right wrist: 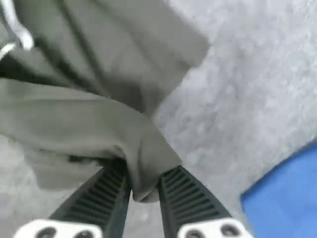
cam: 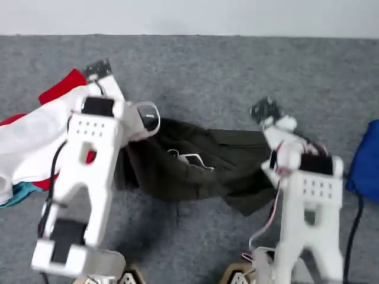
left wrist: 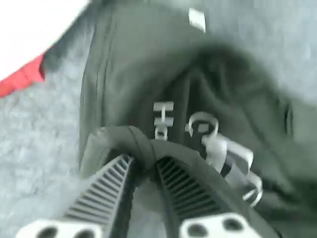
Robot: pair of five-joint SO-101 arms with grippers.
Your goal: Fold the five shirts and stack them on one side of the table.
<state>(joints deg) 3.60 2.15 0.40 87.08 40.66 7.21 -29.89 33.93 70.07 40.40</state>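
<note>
A dark olive shirt (cam: 195,163) with white print lies crumpled across the middle of the grey table. My left gripper (left wrist: 142,166) is shut on a fold of the olive shirt (left wrist: 148,89) at its left end, next to the pile. My right gripper (right wrist: 143,186) is shut on an edge of the olive shirt (right wrist: 79,84) at its right end. In the high view the left gripper (cam: 133,121) sits by the shirt's left side and the right gripper (cam: 269,139) by its right corner.
A pile of shirts at the left holds a white shirt (cam: 32,139) over a red shirt (cam: 62,89) and a teal one (cam: 18,192). A blue shirt (cam: 364,160) lies at the right edge. Bare grey felt stretches along the back.
</note>
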